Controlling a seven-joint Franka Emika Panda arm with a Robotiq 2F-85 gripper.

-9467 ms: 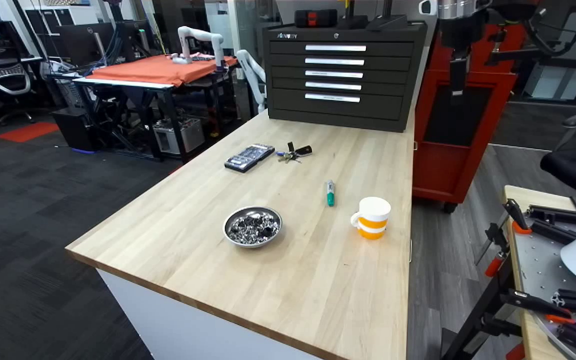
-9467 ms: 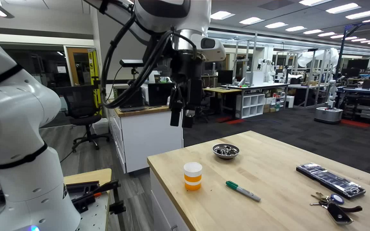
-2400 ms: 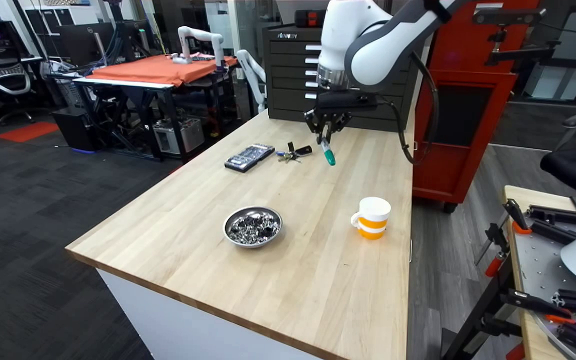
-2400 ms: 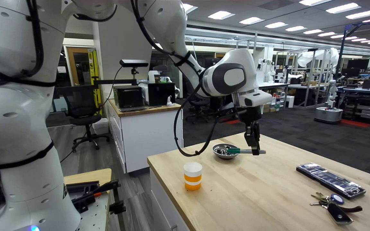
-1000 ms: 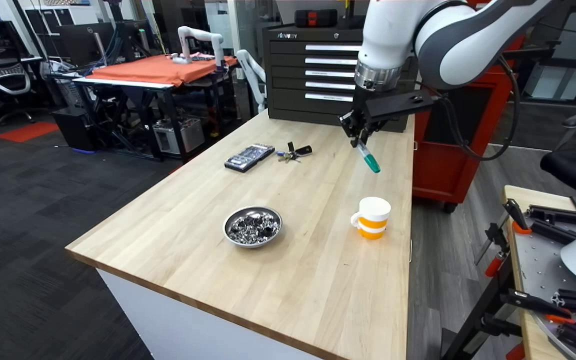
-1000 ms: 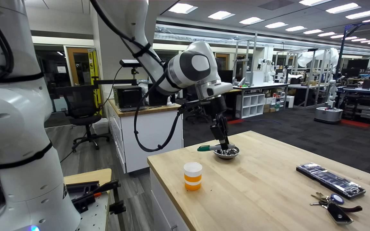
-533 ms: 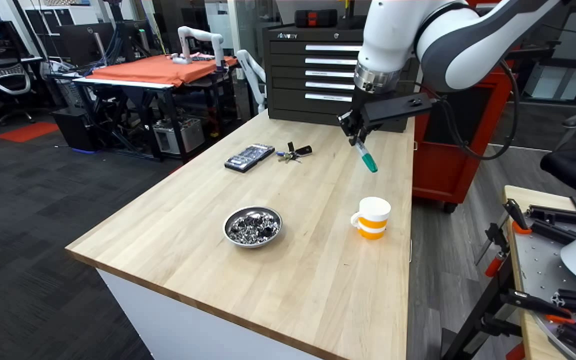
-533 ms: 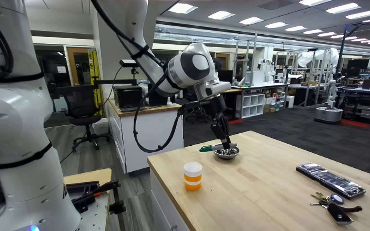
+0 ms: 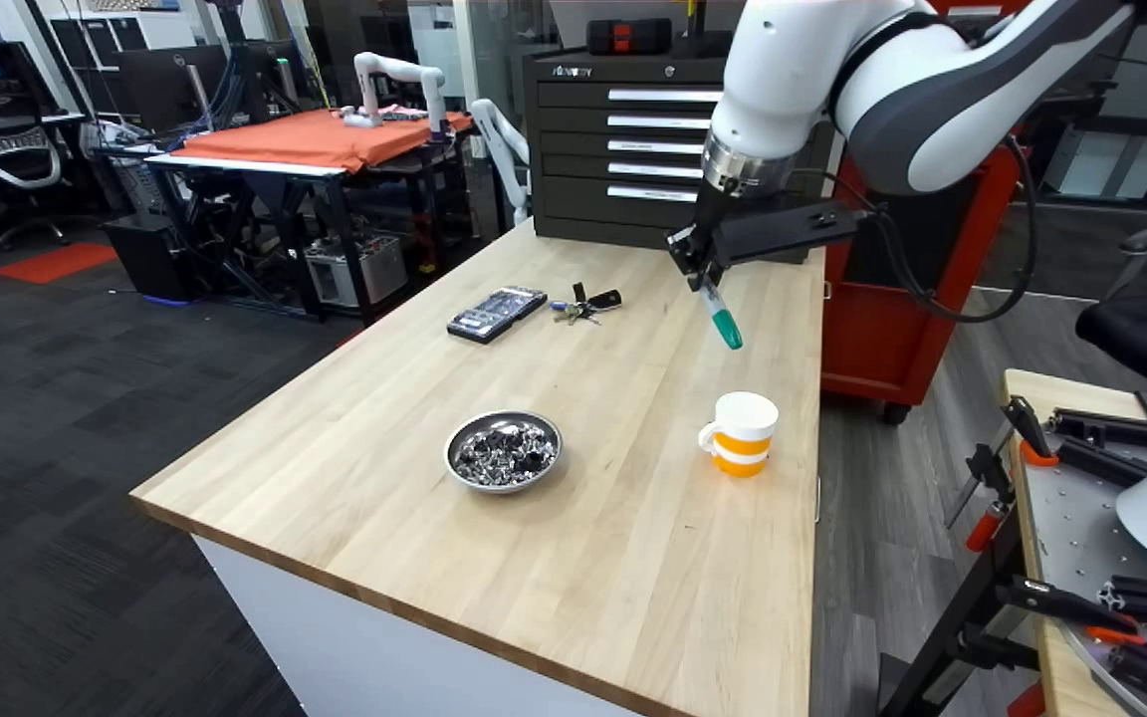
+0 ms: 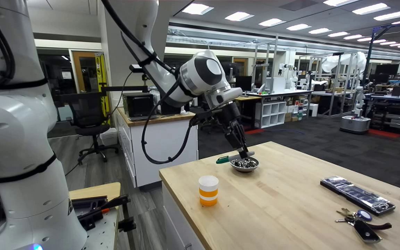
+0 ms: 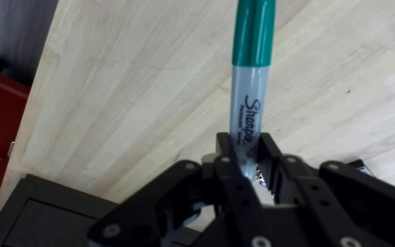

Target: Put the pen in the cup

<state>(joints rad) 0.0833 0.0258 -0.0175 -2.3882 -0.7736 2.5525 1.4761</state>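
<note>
- In an exterior view: one cup (image 9: 745,435) near the surface's (image 9: 573,578) right edge, one bowl (image 9: 502,488), one flat case (image 9: 497,315) towards the left edge, one toolbox (image 9: 633,209) at the far edge.
- In an exterior view: one arm (image 10: 194,73) slants down over the surface, its tilted pincer (image 10: 243,155) holding one pen (image 10: 233,157) raised, apart from the cup.
- In the wrist view: two fingers (image 11: 223,142) clamp the pen's grey barrel, green cap beyond their tips.

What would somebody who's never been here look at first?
Probably the big white robot arm, stretched over the wooden table in both exterior views. Then the green-capped pen, pinched in the black gripper above the table. Next, the orange-striped white cup, standing near the table's edge.
</note>
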